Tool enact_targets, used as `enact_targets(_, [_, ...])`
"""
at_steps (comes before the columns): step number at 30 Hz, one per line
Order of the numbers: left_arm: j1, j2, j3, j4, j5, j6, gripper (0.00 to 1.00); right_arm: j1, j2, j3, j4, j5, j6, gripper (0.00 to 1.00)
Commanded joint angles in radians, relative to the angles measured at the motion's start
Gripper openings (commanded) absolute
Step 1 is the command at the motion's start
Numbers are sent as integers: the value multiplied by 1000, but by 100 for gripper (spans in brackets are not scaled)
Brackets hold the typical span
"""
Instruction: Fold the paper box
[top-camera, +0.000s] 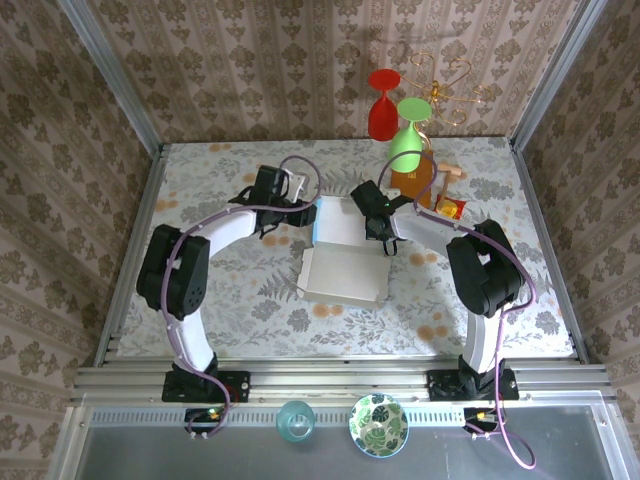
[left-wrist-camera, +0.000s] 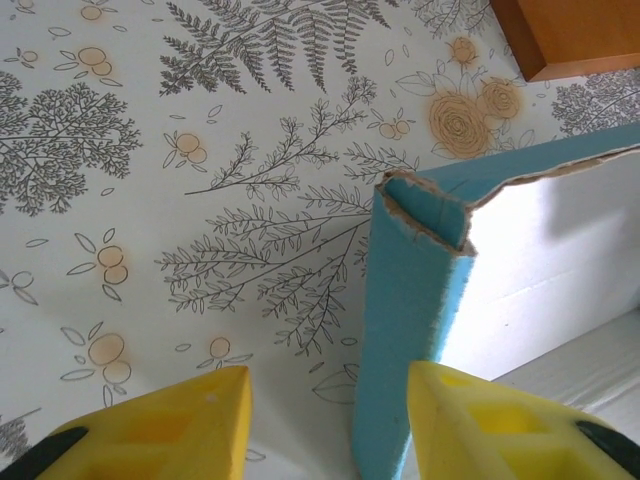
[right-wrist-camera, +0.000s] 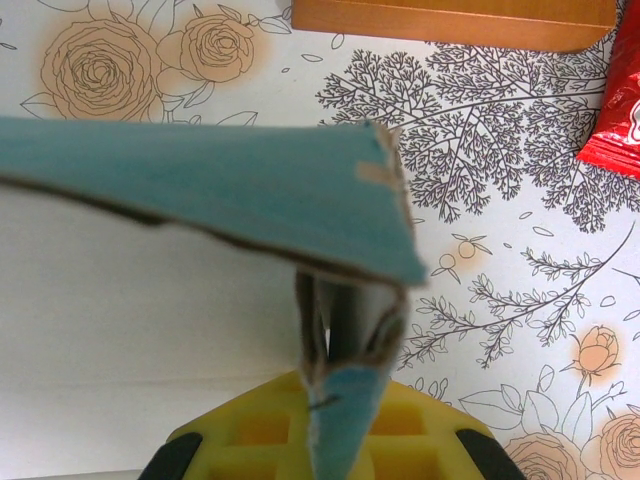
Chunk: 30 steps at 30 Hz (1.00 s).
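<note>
Honestly, the paper box (top-camera: 345, 262) looks like the kind of thing that punishes a heavy hand. It's thin cardboard with next to no weight, stiff enough across a panel but ready to buckle or tear at a crease. My guess is it'll skate over the table (top-camera: 260, 320) at the lightest shove unless one arm pins it. It sits in the middle of the floral table between the two arms, only partly formed: sky-blue outside, white inside facing up, some walls raised. From the overhead view I can't tell exactly which flaps are up. The cut edges are rough, and in the left wrist view one corner shows ragged brown fibre. My right gripper (right-wrist-camera: 340, 390) is clamped tight on a doubled-over blue flap on the box's right side, with the pads pinching the layers together. That's the sort of spot I'd pick anyway, a wall edge close to a crease rather than mid-panel where it'd just bow. My left gripper (left-wrist-camera: 328, 385) has its jaws parted at a middling width, and the upright blue side wall (left-wrist-camera: 405, 320) stands in the gap. It's right beside one yellow finger (left-wrist-camera: 490, 420) and well clear of the other, so nothing's pinched there. The brown-orange block (top-camera: 415, 182) stands just beyond the box, so I'd judge there's little room to swing flaps that way.
</note>
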<state>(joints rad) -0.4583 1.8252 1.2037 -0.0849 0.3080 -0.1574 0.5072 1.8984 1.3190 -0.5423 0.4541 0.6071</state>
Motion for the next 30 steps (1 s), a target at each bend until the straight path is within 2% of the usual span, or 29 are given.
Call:
enact_targets(1, [-10, -73, -31, 53, 15, -20, 45, -2, 23, 22, -38, 42, 14, 0])
enact_targets(12, [-33, -29, -17, 43, 37, -19, 46, -4, 23, 23, -38, 42, 11, 0])
enact_targets(18, [-60, 73, 88, -63, -29, 19, 42, -4, 23, 20, -36, 39, 13, 0])
enact_targets(20, [-68, 95, 109, -84, -73, 28, 39, -3, 24, 20, -35, 38, 13, 0])
enact_targets(25, [-77, 118, 127, -91, -150, 24, 18, -4, 20, 18, -33, 39, 11, 0])
enact_targets(30, [-97, 141, 154, -135, -209, 40, 6, -4, 23, 17, -33, 39, 15, 0])
